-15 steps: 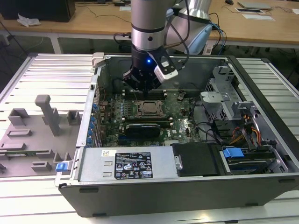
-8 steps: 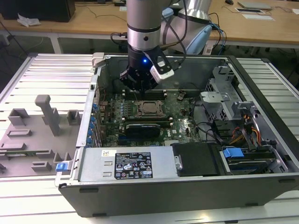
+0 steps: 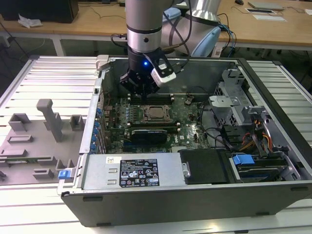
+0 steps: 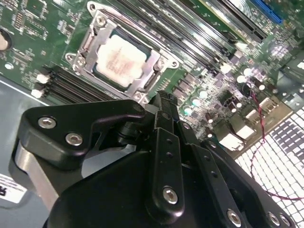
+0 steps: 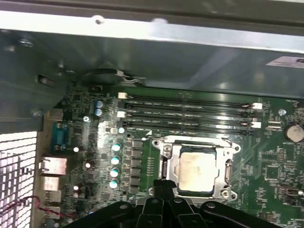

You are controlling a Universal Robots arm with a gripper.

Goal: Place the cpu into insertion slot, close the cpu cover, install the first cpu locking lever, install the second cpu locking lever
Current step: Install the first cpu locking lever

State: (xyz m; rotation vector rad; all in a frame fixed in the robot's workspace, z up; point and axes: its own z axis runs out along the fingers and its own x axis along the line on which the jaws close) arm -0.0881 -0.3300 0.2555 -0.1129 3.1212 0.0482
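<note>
The hand (image 5: 165, 185), fingers together, hung beside the seated cpu (image 5: 195, 172); a sideways slip could gouge the board (image 5: 270, 166).

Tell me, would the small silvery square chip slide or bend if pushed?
The small silvery-grey square chip looks flat and stiff, so bending seems unlikely. The grey metal frame plate lies around it, so sliding seems blocked.

cpu (image 4: 118, 59) within cpu cover (image 4: 88, 43), on board (image 4: 28, 28) — memory slots (image 5: 190, 114) beside, hand (image 5: 164, 184) near.
</note>
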